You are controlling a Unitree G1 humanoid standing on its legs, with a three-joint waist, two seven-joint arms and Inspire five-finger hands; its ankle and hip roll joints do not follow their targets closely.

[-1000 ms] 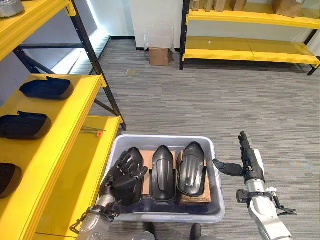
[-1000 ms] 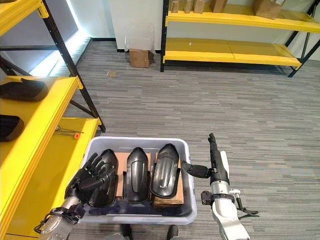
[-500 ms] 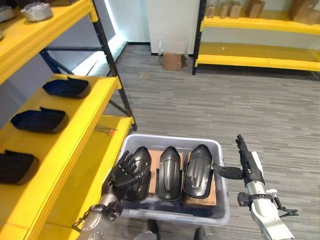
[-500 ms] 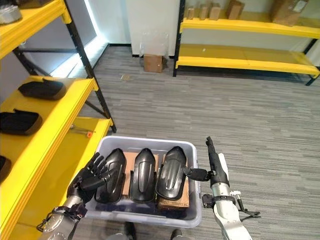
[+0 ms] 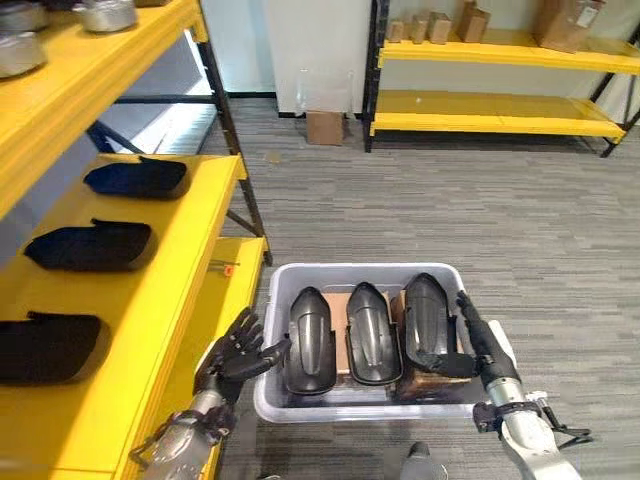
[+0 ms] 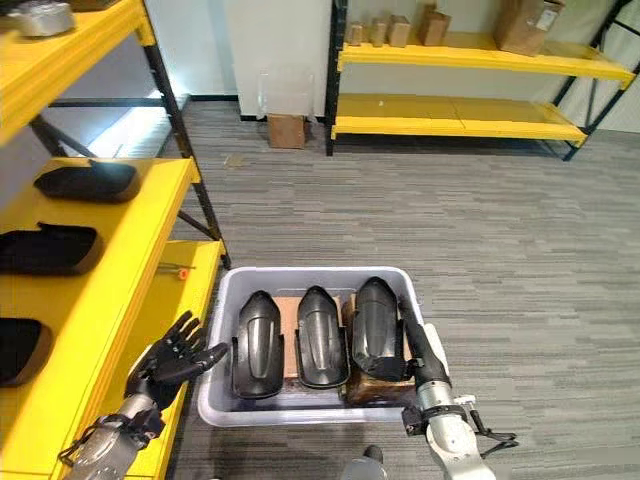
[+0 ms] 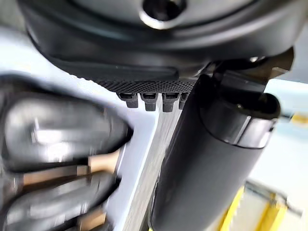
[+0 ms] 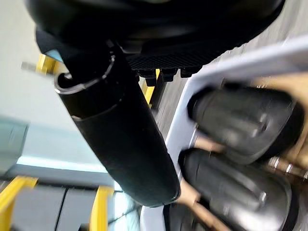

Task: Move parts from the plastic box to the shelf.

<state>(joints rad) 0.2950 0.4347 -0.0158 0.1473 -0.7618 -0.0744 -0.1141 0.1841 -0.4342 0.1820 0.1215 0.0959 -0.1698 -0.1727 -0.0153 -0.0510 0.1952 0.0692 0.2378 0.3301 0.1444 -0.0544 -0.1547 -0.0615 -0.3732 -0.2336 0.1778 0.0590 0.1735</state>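
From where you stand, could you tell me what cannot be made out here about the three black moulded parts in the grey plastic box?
- Black moulded parts: their lower ends, hidden by the grey plastic box wall, head views.
- Brown cardboard under them: extent hidden.
- Right hand at the rightmost part: contact unclear.
- Lowest shelf part: cut by the edge.

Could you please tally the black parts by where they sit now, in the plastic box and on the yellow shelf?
Black parts in the plastic box: 3
Black parts on the yellow shelf: 3
Total: 6
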